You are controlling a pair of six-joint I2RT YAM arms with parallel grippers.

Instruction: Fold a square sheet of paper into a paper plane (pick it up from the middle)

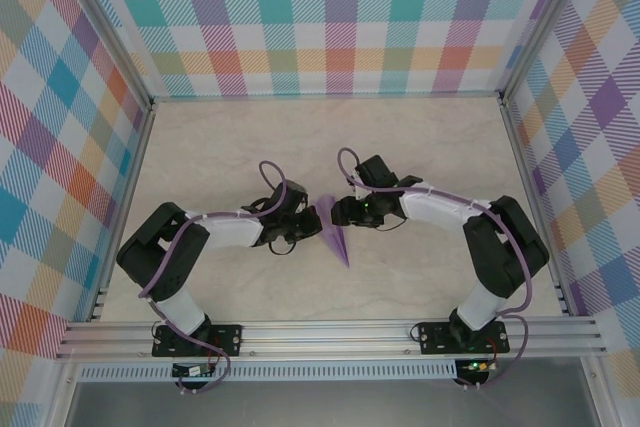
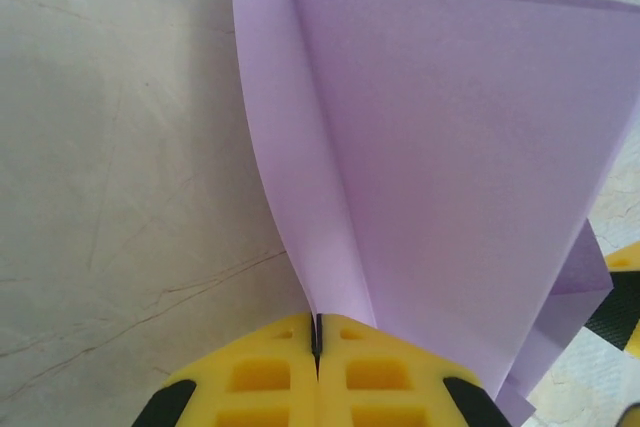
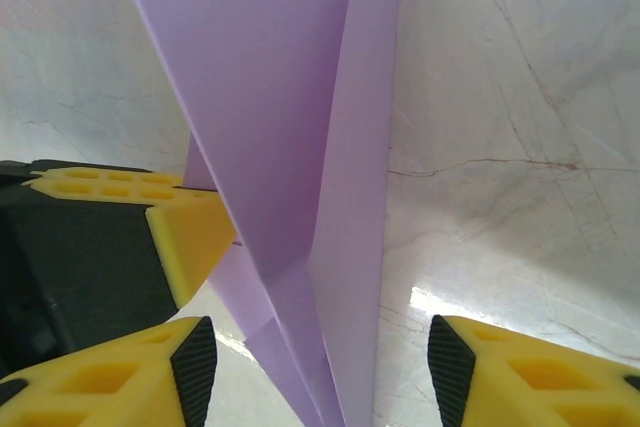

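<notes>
near the middle of the pale table (image 1: 230, 147), between the two arms, the paper plane (image 1: 336, 237) is showing as a slim lavender dart, its sharp tip pointing toward the near edge in the top view. the left gripper (image 1: 306, 225) is reaching in from the left and is clamping the plane. in the left wrist view the left gripper (image 2: 317, 347) is pressing its yellow fingers (image 2: 265, 377) flat together with no gap between them. the paper plane (image 2: 450, 167) is rising straight out of that seam, its layers fanning apart and a long crease running up its left side. the right gripper (image 1: 340, 213) is sitting just beside the plane on its right. in the right wrist view the right gripper (image 3: 322, 372) is standing with its jaws spread wide, one black-tipped yellow finger (image 3: 190, 372) on each side of the plane's (image 3: 270, 147) lower edge. the paper is passing down between them, and neither pad seems to be touching it, though the nearest fold is hard to judge. the left gripper (image 3: 185, 232) is showing at the left of that view, one yellow finger lying against the far face of the paper. a yellow-and-black corner of the right gripper (image 2: 620, 302) is peeking in at the right edge of the left wrist view.
</notes>
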